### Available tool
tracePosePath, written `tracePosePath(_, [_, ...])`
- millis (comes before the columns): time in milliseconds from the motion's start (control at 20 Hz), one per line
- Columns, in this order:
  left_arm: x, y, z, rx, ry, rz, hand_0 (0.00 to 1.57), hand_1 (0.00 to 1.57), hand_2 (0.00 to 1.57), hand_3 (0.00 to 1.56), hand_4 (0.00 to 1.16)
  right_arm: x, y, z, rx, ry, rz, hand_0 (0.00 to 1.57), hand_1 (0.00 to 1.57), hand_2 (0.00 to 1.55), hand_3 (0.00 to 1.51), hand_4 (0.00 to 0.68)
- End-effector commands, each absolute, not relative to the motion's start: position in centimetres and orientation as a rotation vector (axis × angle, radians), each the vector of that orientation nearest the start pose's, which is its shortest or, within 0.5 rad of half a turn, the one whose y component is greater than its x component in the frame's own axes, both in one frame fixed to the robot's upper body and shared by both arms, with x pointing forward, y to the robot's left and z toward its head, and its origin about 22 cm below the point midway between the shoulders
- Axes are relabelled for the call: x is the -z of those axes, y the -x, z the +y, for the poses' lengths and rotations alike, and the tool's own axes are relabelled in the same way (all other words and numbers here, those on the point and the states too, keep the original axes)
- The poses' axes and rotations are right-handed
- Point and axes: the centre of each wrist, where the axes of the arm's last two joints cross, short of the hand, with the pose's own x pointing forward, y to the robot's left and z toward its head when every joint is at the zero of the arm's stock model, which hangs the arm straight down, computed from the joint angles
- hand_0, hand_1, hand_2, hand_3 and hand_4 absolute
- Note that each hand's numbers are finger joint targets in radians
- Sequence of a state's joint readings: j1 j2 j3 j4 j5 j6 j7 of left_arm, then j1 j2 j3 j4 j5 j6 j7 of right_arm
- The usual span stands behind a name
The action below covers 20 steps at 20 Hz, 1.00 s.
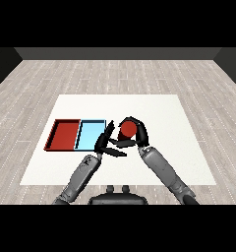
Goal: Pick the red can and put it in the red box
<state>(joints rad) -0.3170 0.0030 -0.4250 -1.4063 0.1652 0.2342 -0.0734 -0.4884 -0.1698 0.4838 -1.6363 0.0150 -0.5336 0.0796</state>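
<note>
The red can [127,129] stands just right of the light blue tray [90,134], and my right hand [137,135] is curled round it, fingers over its top and right side. Whether the can rests on the table or is lifted, I cannot tell. My left hand [106,142] sits close to the can's left, by the blue tray's right edge, with its fingers straight and spread, holding nothing. The red tray [64,135] lies at the far left, beside the blue one.
Both trays lie side by side on the left half of the white table [164,113]. Bare table surface stretches to the right of and beyond my hands. My two forearms come in from the lower edge.
</note>
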Motion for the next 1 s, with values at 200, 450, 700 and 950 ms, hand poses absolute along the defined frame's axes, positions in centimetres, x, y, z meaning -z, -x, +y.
tracePosePath(200, [-3.1,-29.2,10.6,0.211,0.351,-1.695,0.00,0.00,0.00,0.00,0.00,-12.4,-28.9,-9.4,-0.223,-0.056,-1.996,1.48,1.48,1.44,1.37,0.548])
tracePosePath(450, [-2.8,-28.7,8.4,0.197,0.340,-1.708,0.00,0.00,0.00,0.00,0.00,-12.1,-28.6,-5.9,-0.248,-0.090,-2.019,1.42,1.42,1.41,1.36,0.520])
tracePosePath(700, [-4.1,-28.2,10.2,0.221,0.252,-1.677,0.00,0.00,0.00,0.00,0.45,-13.3,-29.4,-4.1,-0.253,-0.122,-2.027,1.46,1.46,1.42,1.37,0.501])
tracePosePath(950, [-4.6,-28.7,8.9,0.045,0.132,-1.652,1.57,1.57,1.54,1.31,0.67,-12.0,-27.6,-3.8,-0.284,-0.114,-2.043,1.47,1.47,1.44,1.39,0.538])
